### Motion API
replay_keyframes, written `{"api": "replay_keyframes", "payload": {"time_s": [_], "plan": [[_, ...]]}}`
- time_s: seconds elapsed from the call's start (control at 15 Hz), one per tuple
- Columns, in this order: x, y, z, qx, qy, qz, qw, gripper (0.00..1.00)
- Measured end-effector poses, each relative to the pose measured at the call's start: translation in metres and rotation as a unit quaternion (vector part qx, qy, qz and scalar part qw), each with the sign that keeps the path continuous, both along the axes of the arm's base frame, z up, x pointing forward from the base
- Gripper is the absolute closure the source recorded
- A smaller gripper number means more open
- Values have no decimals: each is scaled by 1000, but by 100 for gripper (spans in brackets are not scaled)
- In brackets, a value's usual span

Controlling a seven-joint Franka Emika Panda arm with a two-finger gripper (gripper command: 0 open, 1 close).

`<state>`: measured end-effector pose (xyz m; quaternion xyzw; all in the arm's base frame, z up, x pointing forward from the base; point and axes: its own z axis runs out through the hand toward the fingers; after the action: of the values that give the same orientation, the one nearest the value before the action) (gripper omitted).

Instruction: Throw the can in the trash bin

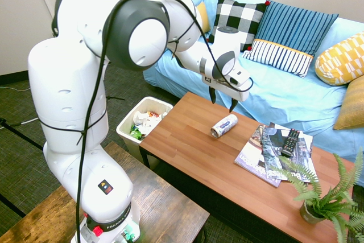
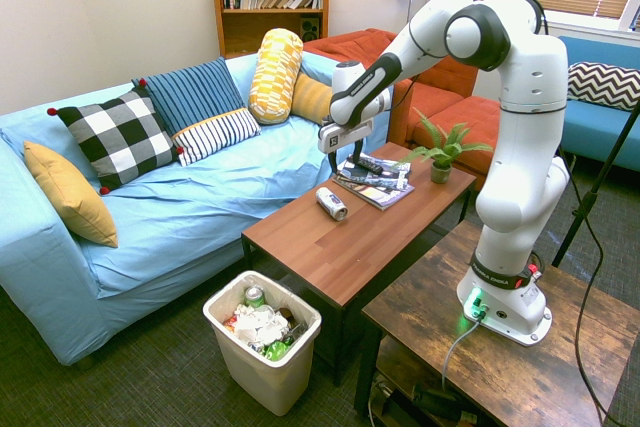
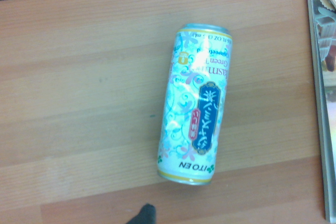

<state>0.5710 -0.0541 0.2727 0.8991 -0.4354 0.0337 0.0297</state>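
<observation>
Presently, the gripper (image 1: 223, 99) is released, with its 2 fingers apart and nothing between them, above the coffee table (image 1: 187, 131). The can (image 1: 224, 125) lies on its side on this table, between the trash bin (image 1: 129, 124) and the magazines (image 3: 326, 98).

The first risk, I think, is rolling. The can is round and the table top is smooth, so if only 1 finger touches it while going down, it may roll away, perhaps to the table's edge and onto the floor. If the fingers close along its length and not across it, they may only push it or slip on the metal.

A second risk is pressing too hard, because the wall of a can is usually thin and may dent.

Later, the drop needs care. The bin stands on the floor near the end of the table, and its trash (image 2: 262, 325) already comes rather high inside. A can released near the rim could hit it and fall outside, or it may bounce off the heap. If it is carried too low, it might knock the table's edge.
</observation>
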Motion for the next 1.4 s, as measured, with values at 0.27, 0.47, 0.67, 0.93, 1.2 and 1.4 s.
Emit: {"api": "replay_keyframes", "payload": {"time_s": [0.27, 0.47, 0.67, 0.93, 1.2, 1.4], "plan": [[26, 16, -35, -13, 12, 6, 1000, 0], [38, 20, -56, -26, 19, -7, 999, 0], [48, 13, -85, -37, 31, -23, 999, 0], [58, 2, -125, -41, 47, -36, 997, 0], [65, 0, -151, -39, 66, -37, 996, 0], [65, -1, -165, -38, 76, -32, 996, 100]]}}
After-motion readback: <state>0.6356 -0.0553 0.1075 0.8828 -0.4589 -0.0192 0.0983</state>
